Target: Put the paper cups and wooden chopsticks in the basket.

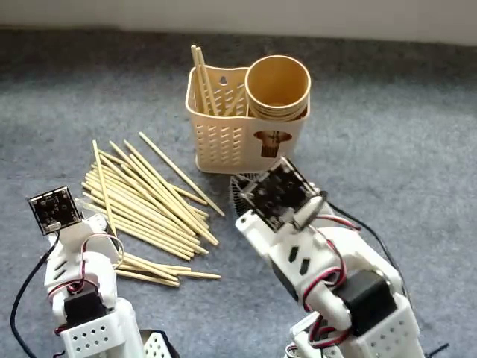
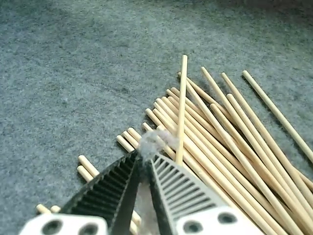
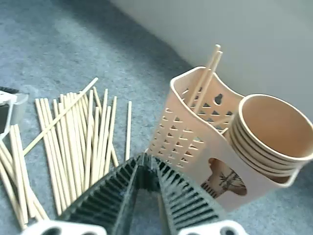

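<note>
**Both grippers clenched and empty; most chopsticks loose on the surface**

The grey surface (image 1: 402, 134) runs back to a pale wall (image 1: 313, 13) at its far edge. The basket (image 1: 223, 145) stands upright toward the far middle, short of that wall. Beside the basket on the right arm's side the surface is bare out to the frame's edge. There is more bare ground beyond the pile on the left arm's side.

The loose chopsticks (image 1: 153, 203) lie fanned in a flat pile in front of the left arm, and their far tips stop near the basket's near corner. One chopstick (image 1: 103, 186) lies crosswise on top of the pile. Its near end runs up against the outside of the left gripper (image 2: 145, 157).

That gripper is low over the pile's near edge, its jaws clenched tip to tip on nothing but a tuft of lint (image 2: 154, 141).

The right gripper (image 3: 146, 169) is just in front of the basket's near wall, apart from it. Its jaws are likewise pressed together with nothing between them.

In the basket, a nested stack of cups (image 1: 277, 88) stands upright and fills the end on the right arm's side, rims well above the basket's rim. At the other end a few sticks (image 1: 201, 78) stand on end and lean against the wall, two of them poking above the rim.
</note>
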Robot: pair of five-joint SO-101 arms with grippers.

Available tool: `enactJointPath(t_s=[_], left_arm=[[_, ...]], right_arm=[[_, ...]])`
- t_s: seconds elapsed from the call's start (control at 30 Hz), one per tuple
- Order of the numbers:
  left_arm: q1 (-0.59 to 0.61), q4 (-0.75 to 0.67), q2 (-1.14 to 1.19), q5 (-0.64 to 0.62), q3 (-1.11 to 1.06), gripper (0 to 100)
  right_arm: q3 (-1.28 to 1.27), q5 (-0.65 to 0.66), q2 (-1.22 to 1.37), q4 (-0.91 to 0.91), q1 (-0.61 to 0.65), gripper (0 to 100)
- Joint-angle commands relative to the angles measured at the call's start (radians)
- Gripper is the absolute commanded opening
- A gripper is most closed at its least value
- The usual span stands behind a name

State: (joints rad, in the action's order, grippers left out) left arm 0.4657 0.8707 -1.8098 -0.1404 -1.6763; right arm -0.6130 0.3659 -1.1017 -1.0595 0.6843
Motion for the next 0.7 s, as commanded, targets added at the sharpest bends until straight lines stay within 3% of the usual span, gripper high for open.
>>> enactJointPath(t_s=[0.0, 0.27, 0.67], left_arm=[[0.008, 0.005, -0.004, -0.002, -0.021, 1], [0.010, 0.006, -0.002, -0.002, -0.021, 1], [0.010, 0.032, -0.007, -0.002, -0.021, 1]], right_arm=[[0.097, 0.006, 0.154, 0.001, 0.074, 0.7], [0.183, -0.129, 0.479, 0.002, 0.128, 13.7], [0.183, -0.170, 0.802, 0.133, 0.150, 13.8]])
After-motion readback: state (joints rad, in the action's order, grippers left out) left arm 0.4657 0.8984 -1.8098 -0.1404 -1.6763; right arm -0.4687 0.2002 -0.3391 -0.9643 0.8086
